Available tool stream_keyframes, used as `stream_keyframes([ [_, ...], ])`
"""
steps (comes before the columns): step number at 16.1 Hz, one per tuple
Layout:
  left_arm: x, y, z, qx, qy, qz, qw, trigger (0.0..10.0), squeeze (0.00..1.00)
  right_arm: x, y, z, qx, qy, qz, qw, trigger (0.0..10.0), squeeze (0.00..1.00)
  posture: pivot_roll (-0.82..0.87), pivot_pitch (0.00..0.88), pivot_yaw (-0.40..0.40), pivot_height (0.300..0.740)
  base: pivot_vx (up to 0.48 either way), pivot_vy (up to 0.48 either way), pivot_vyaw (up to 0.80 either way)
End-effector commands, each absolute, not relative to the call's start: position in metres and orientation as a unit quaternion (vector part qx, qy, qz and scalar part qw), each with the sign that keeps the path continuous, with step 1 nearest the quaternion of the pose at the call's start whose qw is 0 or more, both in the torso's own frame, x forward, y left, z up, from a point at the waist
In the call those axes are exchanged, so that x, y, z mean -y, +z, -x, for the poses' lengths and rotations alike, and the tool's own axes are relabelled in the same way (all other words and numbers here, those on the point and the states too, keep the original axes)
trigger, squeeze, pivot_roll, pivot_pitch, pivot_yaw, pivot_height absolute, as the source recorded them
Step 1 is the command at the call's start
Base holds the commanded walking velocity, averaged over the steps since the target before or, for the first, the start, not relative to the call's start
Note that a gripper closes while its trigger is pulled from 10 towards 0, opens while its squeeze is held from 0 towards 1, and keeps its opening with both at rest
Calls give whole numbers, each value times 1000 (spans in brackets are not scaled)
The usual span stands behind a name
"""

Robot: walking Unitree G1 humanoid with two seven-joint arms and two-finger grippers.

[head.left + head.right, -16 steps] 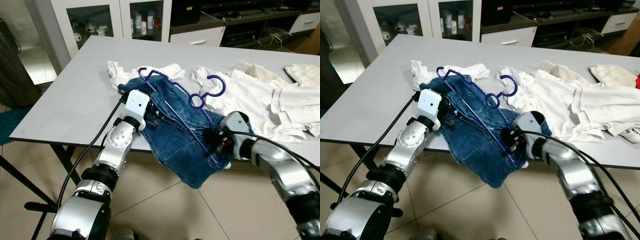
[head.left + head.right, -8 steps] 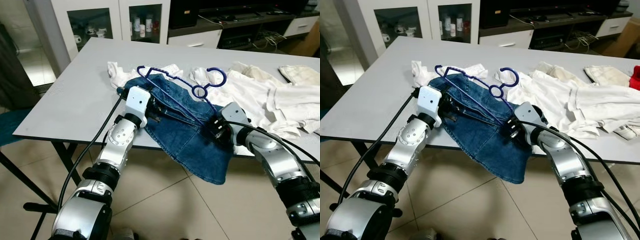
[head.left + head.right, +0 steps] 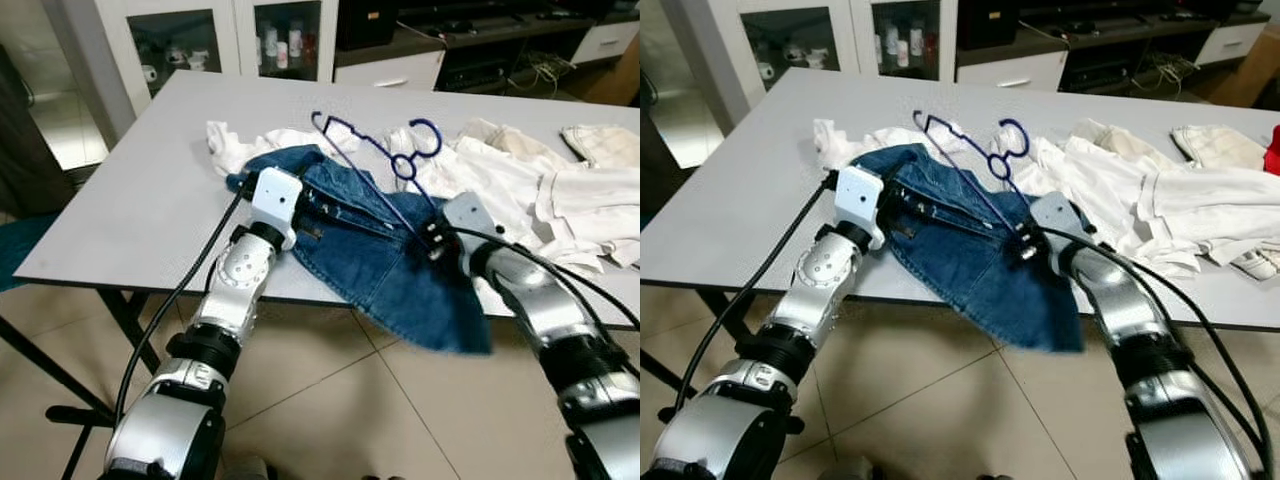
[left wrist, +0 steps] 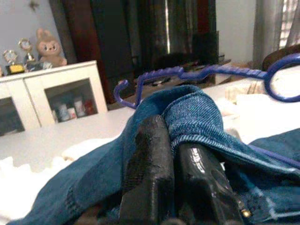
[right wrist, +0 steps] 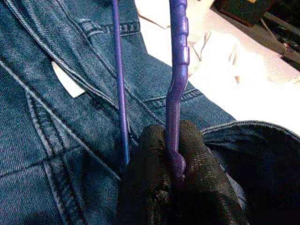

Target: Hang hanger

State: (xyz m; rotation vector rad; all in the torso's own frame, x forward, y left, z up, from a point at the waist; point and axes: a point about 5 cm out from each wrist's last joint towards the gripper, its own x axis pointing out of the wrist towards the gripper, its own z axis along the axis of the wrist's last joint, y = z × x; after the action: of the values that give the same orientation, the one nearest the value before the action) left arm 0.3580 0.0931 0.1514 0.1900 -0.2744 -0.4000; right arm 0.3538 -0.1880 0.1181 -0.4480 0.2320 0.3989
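- The right gripper (image 5: 176, 161) had its jaws clenched on one end of the purple hanger (image 3: 375, 155), whose hook rose beyond them over the table (image 3: 150, 190).
- The left gripper (image 4: 171, 154) pinched the denim garment's (image 3: 380, 260) waistband.
- Judged best: keep both grips firm and put the hanger into the denim first.

white clothes (image 3: 540, 190) strewn across a grey table (image 3: 130, 210); glass-fronted cabinet (image 3: 190, 40) behind.
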Motion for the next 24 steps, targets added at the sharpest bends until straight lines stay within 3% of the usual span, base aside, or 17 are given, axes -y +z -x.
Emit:
stream_keyframes([
  [1, -91, 167, -358, 175, -198, -87, 961, 10000, 0, 194, 111, -354, -133, 177, 226, 949, 10000, 0, 115, 0, -19, 740, 0, 0, 0],
  [8, -92, 198, -355, 253, -182, -79, 947, 10000, 0, 162, 119, -377, -98, 133, 220, 962, 10000, 0, 130, 0, -24, 740, 0, 0, 0],
  [17, -99, 199, -354, 252, -171, -47, 951, 10000, 0, 177, 131, -378, -67, 127, 155, 977, 10000, 0, 123, 0, -24, 740, 0, 0, 0],
  [18, -96, 193, -353, 238, -193, -50, 951, 10000, 1000, 182, 135, -376, -57, 128, 143, 980, 10000, 0, 115, 0, -19, 740, 0, 0, 0],
  [21, -90, 190, -350, 237, -211, -73, 946, 10000, 1000, 193, 142, -370, -35, 120, 122, 985, 10000, 0, 110, 0, -16, 740, 0, 0, 0],
  [23, -96, 191, -354, 230, -177, -69, 954, 10000, 1000, 204, 150, -365, -9, 106, 115, 988, 10000, 0, 105, 0, -13, 740, 0, 0, 0],
  [24, -100, 191, -355, 228, -169, -64, 957, 10000, 0, 209, 155, -363, 4, 96, 113, 989, 10000, 0, 103, 0, -12, 740, 0, 0, 0],
])
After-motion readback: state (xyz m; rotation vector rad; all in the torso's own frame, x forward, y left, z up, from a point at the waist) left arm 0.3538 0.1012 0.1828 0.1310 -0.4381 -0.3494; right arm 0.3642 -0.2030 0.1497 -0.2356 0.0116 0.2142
